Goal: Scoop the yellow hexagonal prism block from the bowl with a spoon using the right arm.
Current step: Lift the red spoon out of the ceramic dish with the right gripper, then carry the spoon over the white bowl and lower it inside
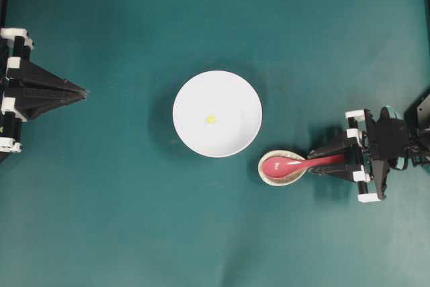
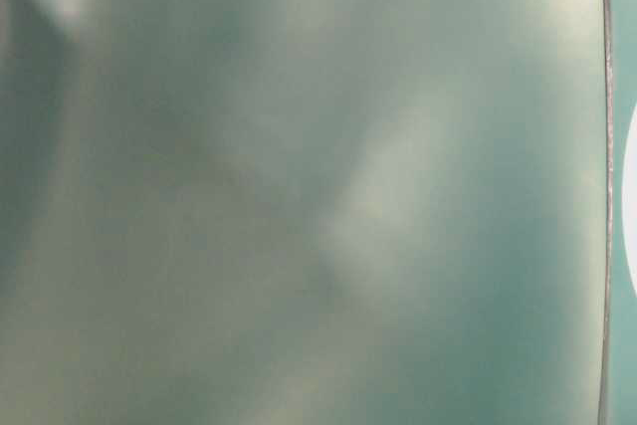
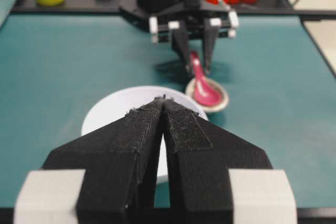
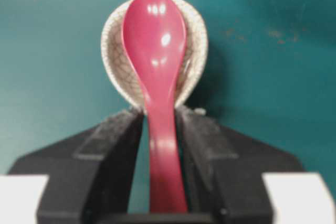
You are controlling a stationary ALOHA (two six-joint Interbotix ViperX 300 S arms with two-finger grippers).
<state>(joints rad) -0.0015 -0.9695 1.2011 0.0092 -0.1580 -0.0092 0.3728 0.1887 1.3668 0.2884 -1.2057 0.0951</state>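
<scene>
We saw the white bowl standing near the middle of the teal worktop, with the tiny yellow hexagonal prism block lying on its floor, close to its centre. Toward the worktop's right edge and just beside the bowl's rim sat a small crackled off-white dish, and the pink-red spoon lay with its scoop resting in that dish and its handle reaching out toward the right edge.

The right gripper had its two black fingers set on either side of the spoon's handle. In the right wrist view the fingers stood open with gaps between them and the handle, so we read the gripper as not yet grasping the spoon, which rested in the dish.

At the worktop's left edge the left gripper hung idle, its fingers pressed together at the tips with nothing between them, well apart from the bowl.

The table-level view gave us only a blur of pale green, with a sliver of white at its right edge.
</scene>
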